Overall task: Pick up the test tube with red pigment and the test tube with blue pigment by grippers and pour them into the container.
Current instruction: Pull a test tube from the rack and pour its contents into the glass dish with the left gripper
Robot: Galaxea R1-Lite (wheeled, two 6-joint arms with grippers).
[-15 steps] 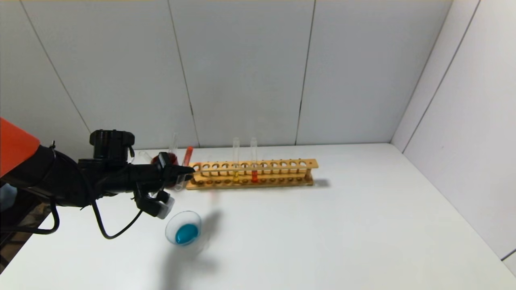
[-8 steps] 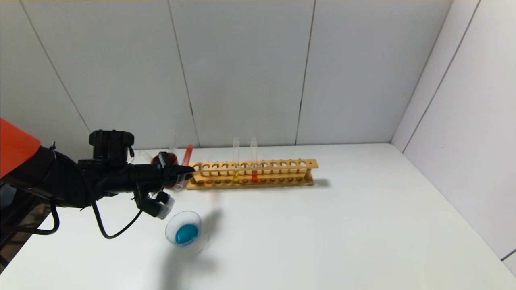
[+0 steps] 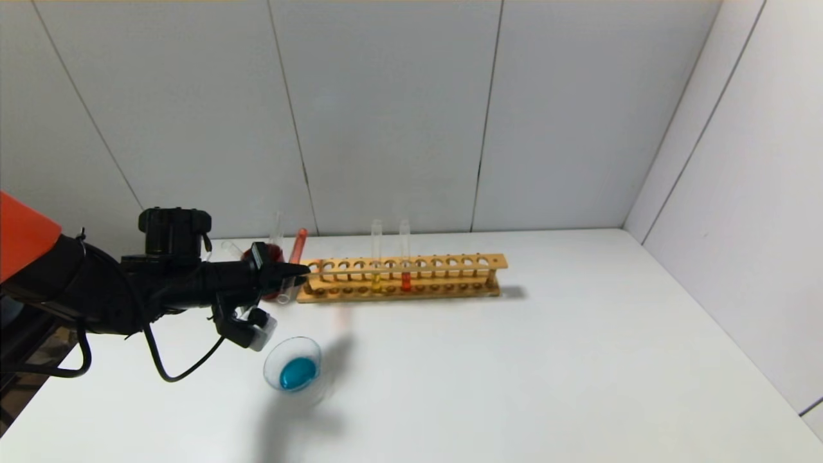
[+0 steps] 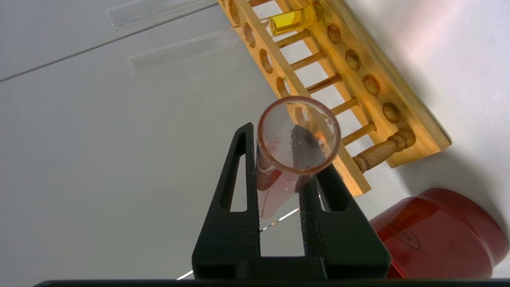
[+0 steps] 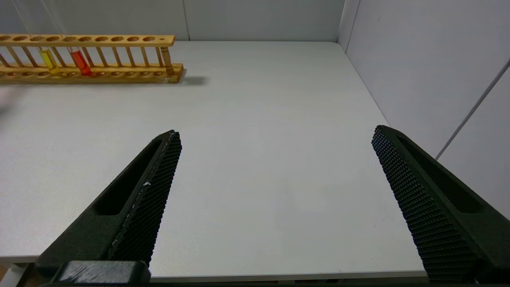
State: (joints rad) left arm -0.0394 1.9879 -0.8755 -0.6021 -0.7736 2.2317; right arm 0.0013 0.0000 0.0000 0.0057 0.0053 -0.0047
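Barely any motion: left gripper [image 3: 292,278] stayed in place, clamped on a tube [image 3: 297,246] with reddish residue at the left end of the wooden rack [image 3: 450,278]. Left wrist view shows what the head view can't: tube mouth [image 4: 299,134] open toward the camera, red film inside, red cup [image 4: 438,235] just beside. Container [image 3: 293,364] holds blue liquid. Red-pigment tube [image 3: 405,254] sits in the rack beside the yellow one [image 3: 376,254]. Right gripper [image 5: 275,199], visible only in its own wrist view, wide open, empty.
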